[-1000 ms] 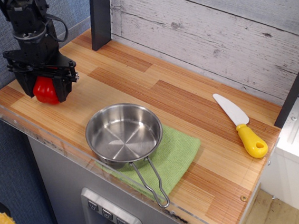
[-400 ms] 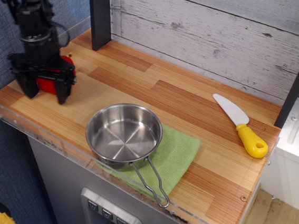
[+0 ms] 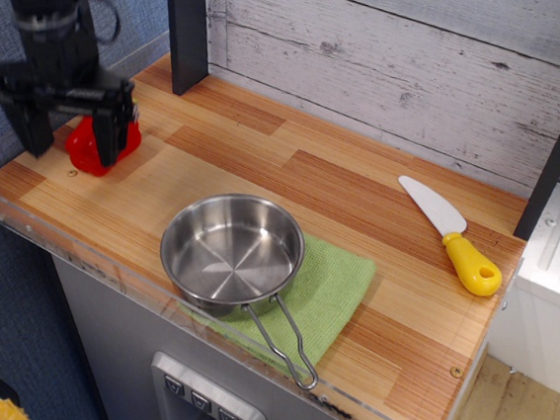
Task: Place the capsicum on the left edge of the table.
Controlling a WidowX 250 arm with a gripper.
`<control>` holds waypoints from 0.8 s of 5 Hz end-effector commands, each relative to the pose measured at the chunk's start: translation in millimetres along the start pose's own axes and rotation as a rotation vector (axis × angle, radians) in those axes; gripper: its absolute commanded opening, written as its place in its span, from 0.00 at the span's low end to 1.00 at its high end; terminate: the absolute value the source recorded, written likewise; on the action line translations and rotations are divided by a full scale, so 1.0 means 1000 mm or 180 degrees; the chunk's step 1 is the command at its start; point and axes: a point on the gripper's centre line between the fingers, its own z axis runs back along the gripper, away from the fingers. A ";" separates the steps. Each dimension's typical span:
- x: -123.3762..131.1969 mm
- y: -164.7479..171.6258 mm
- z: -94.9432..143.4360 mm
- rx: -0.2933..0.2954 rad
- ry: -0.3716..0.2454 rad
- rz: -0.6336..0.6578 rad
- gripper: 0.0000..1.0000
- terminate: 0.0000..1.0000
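Observation:
The red capsicum (image 3: pixel 86 148) rests on the wooden table (image 3: pixel 360 198) near its left edge. My black gripper (image 3: pixel 68 140) hangs just above it, jaws spread wide, one finger in front of the capsicum, the other off to its left and clear of it. The gripper body hides the capsicum's top and its stem.
A steel pan (image 3: pixel 233 249) with a wire handle sits on a green cloth (image 3: pixel 337 290) at the front middle. A white knife with a yellow handle (image 3: pixel 453 237) lies at the right. A dark post (image 3: pixel 186 22) stands at the back left. A clear acrylic rim (image 3: pixel 105 273) runs along the front.
My gripper carried the capsicum back toward the left edge, set it down and opened. It has since risen a little, leaving the capsicum on the table.

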 end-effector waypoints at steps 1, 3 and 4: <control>-0.010 -0.039 0.065 -0.0027 -0.0417 0.0089 1.00 0.00; -0.011 -0.115 0.054 -0.0415 -0.0228 -0.0965 1.00 0.00; -0.012 -0.139 0.051 -0.0447 -0.0181 -0.1196 1.00 0.00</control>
